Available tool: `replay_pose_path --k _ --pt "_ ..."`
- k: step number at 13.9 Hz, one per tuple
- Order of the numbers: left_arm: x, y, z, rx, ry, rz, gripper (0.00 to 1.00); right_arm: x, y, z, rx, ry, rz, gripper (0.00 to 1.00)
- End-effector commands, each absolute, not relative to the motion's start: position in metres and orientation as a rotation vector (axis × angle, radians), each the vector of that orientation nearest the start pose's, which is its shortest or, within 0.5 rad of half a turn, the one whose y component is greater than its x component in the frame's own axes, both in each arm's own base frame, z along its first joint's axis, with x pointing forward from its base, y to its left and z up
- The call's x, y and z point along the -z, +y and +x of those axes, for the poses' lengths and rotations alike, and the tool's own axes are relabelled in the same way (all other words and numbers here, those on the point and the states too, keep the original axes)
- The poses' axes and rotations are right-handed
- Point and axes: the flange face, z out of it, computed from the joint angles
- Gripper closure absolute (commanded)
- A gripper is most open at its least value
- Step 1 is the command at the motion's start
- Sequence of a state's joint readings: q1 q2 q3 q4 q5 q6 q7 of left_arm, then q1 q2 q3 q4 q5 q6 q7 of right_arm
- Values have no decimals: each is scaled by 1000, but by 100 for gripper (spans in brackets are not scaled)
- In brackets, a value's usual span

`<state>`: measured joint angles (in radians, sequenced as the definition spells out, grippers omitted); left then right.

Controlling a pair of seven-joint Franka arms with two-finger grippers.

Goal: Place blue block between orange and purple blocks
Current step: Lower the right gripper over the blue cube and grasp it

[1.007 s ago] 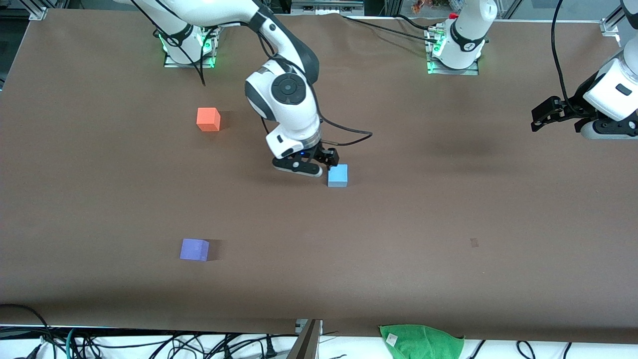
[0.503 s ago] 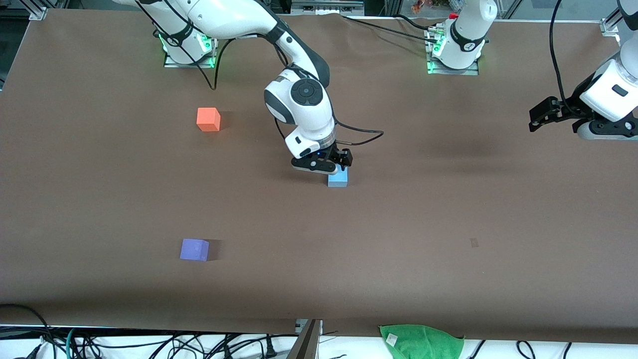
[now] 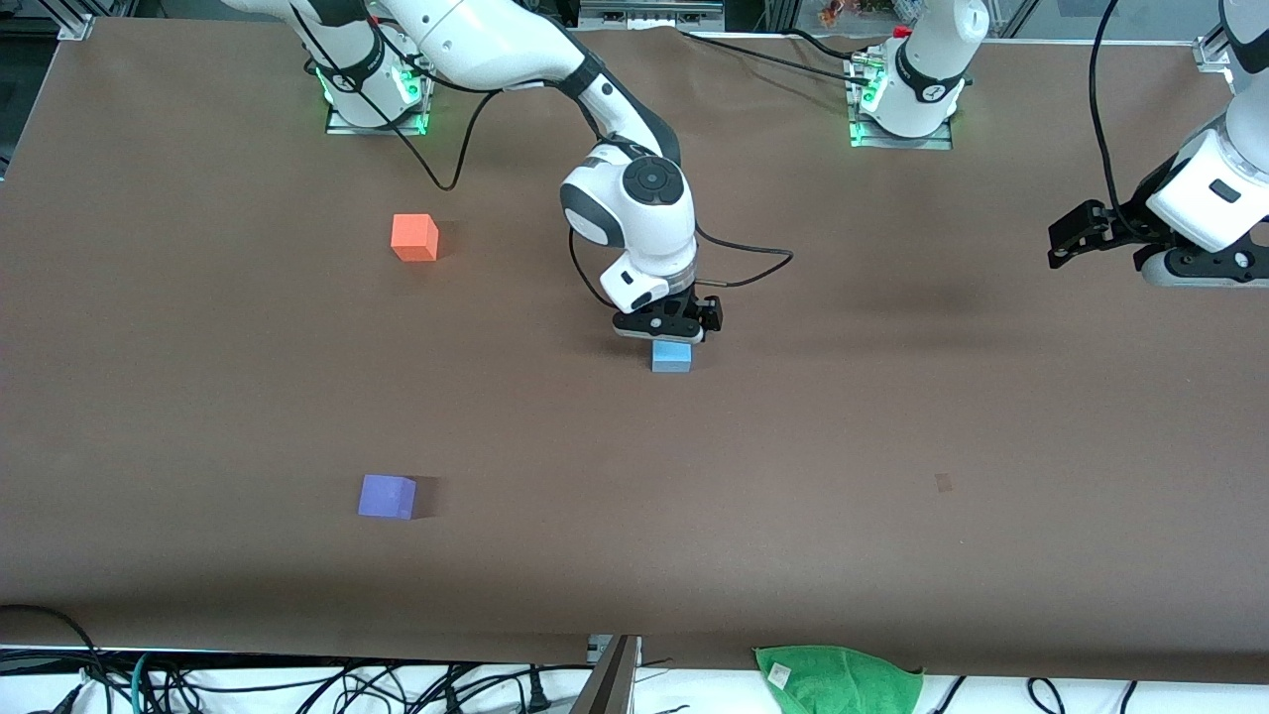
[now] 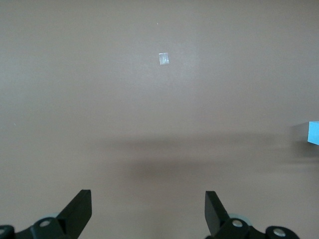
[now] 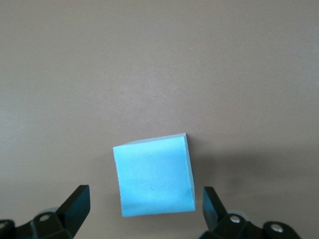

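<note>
Hovering over the small sky-blue matte cube [image 3: 671, 357] mid-table, the right gripper [image 3: 666, 332] has its jaws spread wide with nothing between them: the pick-up is the step in hand. Next, I'd judge, it lowers to straddle the cube and clamps. The bright orange cube [image 3: 414, 237] and violet-purple cube [image 3: 387, 496] sit well apart toward the right arm's end. The left gripper [image 3: 1076, 235] waits, jaws released. No readable writing anywhere.

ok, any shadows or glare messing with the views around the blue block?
Front view: soft shadows beside the orange block and purple block, no glare. Right wrist view: blue block sharp between the open right gripper, shadow beside it. Left wrist view: broad blurry shadow on the table above the open left gripper.
</note>
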<state>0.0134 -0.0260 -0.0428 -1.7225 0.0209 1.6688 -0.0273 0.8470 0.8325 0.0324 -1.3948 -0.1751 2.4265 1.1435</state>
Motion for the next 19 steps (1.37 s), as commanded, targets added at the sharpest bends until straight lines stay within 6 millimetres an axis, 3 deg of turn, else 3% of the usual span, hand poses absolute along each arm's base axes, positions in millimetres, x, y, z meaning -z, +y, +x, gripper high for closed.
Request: replay_pose_path --k 1,9,15,16,18,19 --pt "-578 -20 555 -16 57 -3128 0 -225 580 487 359 211 -3016 0" --pt "-570 -27 563 3 71 -3135 0 -198 580 481 359 166 -3056 0" --pt "-570 -28 562 0 64 -3135 0 -196 580 481 361 167 -3051 0" --pt "-571 -27 562 3 61 -3135 0 -196 580 481 361 170 -3048 4" --pt "-571 -27 562 3 61 -3135 0 -196 580 481 360 168 -3046 26" --pt "-570 -27 562 0 61 -3135 0 -197 581 481 364 173 -3036 28"
